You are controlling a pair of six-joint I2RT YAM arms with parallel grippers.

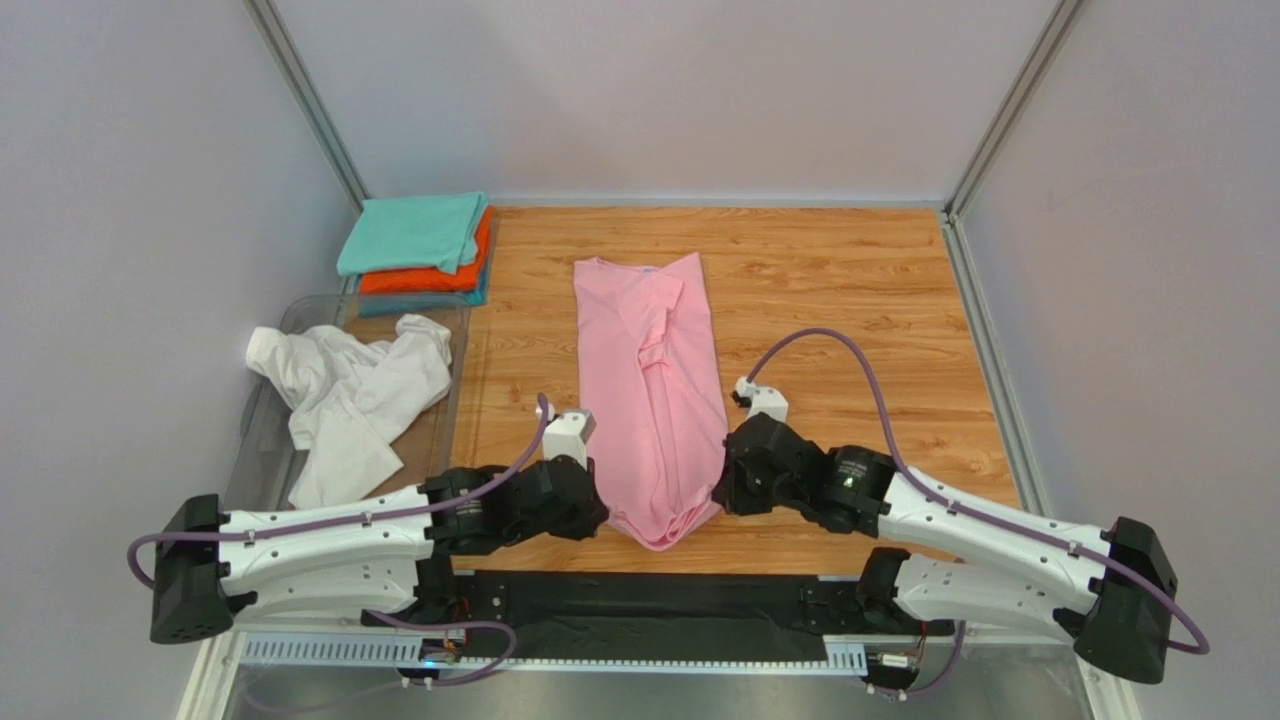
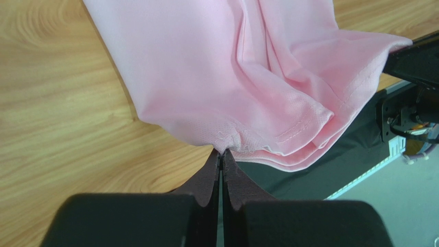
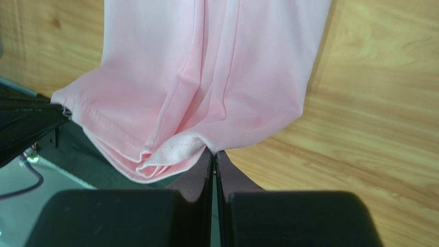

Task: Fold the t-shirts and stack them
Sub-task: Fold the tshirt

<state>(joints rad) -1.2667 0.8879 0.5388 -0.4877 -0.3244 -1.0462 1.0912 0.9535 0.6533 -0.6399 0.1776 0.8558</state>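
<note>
Wooden table (image 1: 842, 300): bears the pink t-shirt and folded stack.
Pink t-shirt (image 1: 649, 375): narrow lengthwise fold, table centre, hem at near edge.
White t-shirt (image 1: 353, 393): crumpled, left side.
Folded stack (image 1: 418, 248): teal over orange over blue, far-left corner.
Left gripper (image 2: 221, 157): fingers together, pinching pink hem.
Right gripper (image 3: 214, 154): same, opposite hem corner.

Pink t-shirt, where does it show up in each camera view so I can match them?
Top external: the pink t-shirt lies lengthwise on the wooden table, hem toward the arms.
Left wrist: it fills the upper middle and right, its corner in the shut left gripper.
Right wrist: it fills the upper middle, its corner in the shut right gripper.
Shared landmark: the stitched hem, bunched at the table's near edge.
</note>
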